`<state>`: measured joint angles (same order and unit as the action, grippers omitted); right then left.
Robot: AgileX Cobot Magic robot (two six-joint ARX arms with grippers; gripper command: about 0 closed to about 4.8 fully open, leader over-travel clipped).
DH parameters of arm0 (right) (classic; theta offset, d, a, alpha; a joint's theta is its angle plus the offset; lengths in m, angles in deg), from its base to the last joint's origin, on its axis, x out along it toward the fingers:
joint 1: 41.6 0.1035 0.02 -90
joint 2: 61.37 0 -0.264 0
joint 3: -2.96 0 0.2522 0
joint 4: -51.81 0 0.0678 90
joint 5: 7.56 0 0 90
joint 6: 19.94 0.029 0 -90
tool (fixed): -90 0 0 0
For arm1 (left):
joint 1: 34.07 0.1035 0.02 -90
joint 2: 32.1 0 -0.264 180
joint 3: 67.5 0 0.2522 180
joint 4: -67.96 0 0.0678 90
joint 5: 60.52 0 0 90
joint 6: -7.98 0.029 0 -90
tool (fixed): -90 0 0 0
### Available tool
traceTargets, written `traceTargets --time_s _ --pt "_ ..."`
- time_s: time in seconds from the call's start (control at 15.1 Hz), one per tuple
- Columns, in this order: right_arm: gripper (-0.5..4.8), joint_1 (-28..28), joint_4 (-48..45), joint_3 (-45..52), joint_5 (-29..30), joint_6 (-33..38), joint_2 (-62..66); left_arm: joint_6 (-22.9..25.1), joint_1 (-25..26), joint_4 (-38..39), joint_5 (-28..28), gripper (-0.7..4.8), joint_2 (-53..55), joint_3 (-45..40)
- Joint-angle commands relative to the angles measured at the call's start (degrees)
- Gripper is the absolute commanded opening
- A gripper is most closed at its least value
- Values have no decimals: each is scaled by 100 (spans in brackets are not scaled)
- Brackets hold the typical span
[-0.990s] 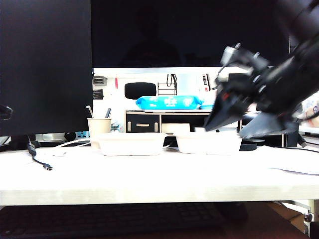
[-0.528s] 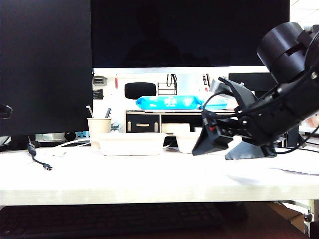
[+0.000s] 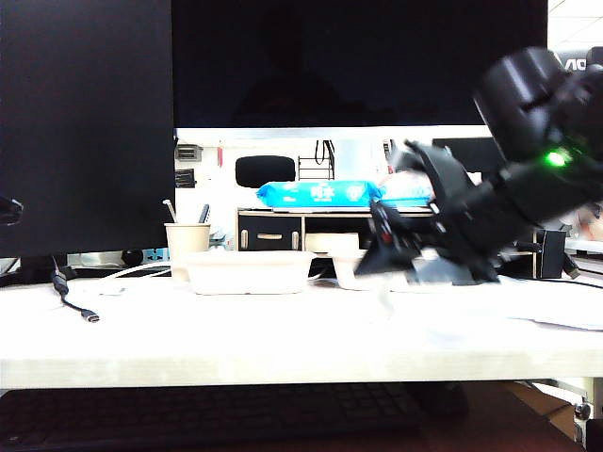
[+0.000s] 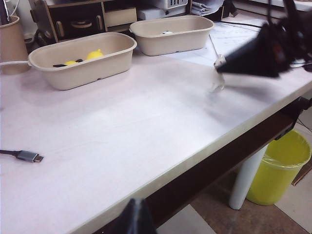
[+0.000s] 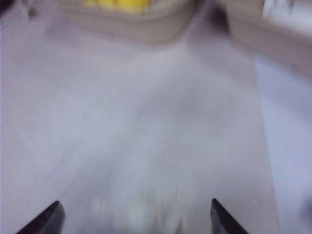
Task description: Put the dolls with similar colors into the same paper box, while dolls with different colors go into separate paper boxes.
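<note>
Two paper boxes stand side by side at the back of the table. The left box (image 4: 78, 73) (image 3: 250, 275) holds two yellow dolls: a rounded one (image 4: 95, 54) and a flat one with black tips (image 4: 70, 63). A bit of white doll (image 4: 167, 33) shows in the right box (image 4: 170, 45) (image 3: 347, 269). My right gripper (image 5: 136, 222) (image 3: 391, 273) (image 4: 222, 63) is open, low over the tabletop in front of the right box, its view blurred. Something white is between its fingers. My left gripper (image 4: 139, 218) hangs shut off the table's front edge, holding nothing.
Behind the boxes are a beige cup with pens (image 3: 187, 243), a black drawer shelf (image 3: 273, 229) and a blue wipes pack (image 3: 320, 194). A USB cable (image 4: 24, 156) lies on the table's left. Paper sheets (image 3: 556, 315) lie at the right. A yellow bin (image 4: 280, 165) stands on the floor.
My right gripper has come down from above the right box to just over the table in front of it, moving left. The left arm has not moved.
</note>
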<state>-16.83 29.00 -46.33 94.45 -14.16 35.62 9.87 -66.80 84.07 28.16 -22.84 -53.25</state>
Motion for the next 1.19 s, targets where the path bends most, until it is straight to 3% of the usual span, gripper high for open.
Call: traceTargets --time_s 0.07,0.53,0.92,1.06,1.19 --pt "386 7 634 -490 59 20 151 24 -4 -72 0 -5 0 4" --pt "385 13 1047 -619 114 20 208 24 -7 -72 0 -5 2 4" --pt "301 13 870 -619 122 28 494 24 -4 -72 0 -5 2 4" --pt "238 13 774 -619 120 28 496 24 -4 -70 0 -5 2 4" --pt "228 13 568 -619 92 55 496 24 -4 -72 0 -5 2 4"
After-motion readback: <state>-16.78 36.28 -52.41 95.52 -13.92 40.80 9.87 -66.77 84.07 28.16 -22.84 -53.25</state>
